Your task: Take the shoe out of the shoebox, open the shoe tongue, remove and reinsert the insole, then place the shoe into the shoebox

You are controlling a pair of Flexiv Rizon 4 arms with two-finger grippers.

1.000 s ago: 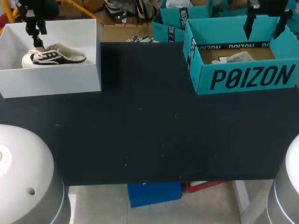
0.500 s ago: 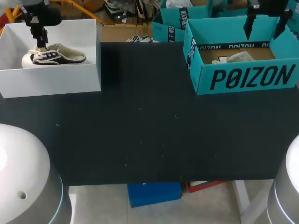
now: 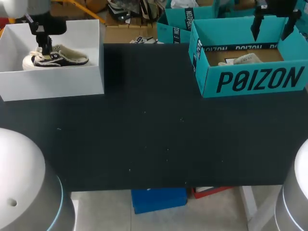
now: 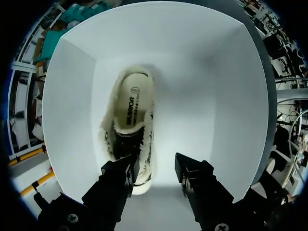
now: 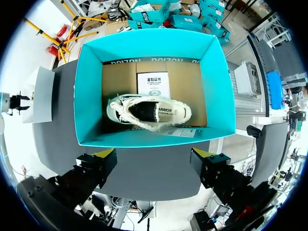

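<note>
robot lab, black test table

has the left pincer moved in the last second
Yes. The left pincer has shifted away from the white box's left wall, rightward over the shoe.

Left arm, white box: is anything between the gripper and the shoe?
Nothing visible does. The left gripper hangs open over the white shoebox, above the laced end of the shoe; one finger overlaps it, the other is over bare box floor.
</note>
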